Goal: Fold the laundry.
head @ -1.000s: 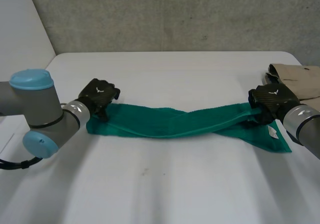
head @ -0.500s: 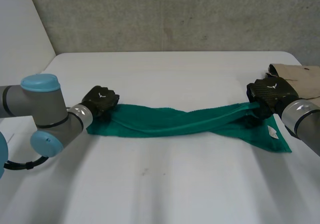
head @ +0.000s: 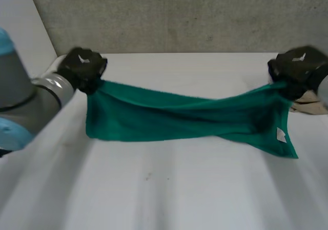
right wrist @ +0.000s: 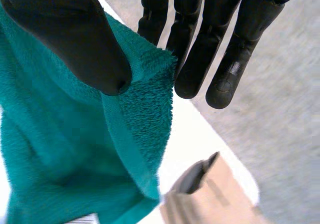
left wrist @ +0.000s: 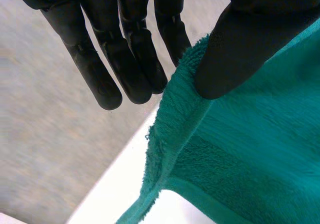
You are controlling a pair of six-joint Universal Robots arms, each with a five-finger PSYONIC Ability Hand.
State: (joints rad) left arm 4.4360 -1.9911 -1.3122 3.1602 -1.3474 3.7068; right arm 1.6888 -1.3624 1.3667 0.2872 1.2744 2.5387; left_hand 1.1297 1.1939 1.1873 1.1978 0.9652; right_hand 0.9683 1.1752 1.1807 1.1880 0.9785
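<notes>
Left hand: gripping, pinching the top corner of the green towel at the towel's left end. In the left wrist view the thumb presses on the terry edge and the straight fingers sit behind it, with the hem just past the thumb tip. Right hand: same kind of grip on the opposite top corner. In the right wrist view its thumb is on the front of the cloth and its fingers are straight behind the corner. Both hands are held up over the far part of the white table, well apart, left hand near the left edge and right hand near the right edge. The towel spans between them with its top edge sagging in the middle, and creases run across it from one hand to the other. Its lower edge is down at the table; can't tell how much of it rests there. A white tag sits near the towel's lower right corner. A beige garment lies on the table just beside the right hand, partly hidden behind the hand and the towel corner. Grey wall behind the table.
</notes>
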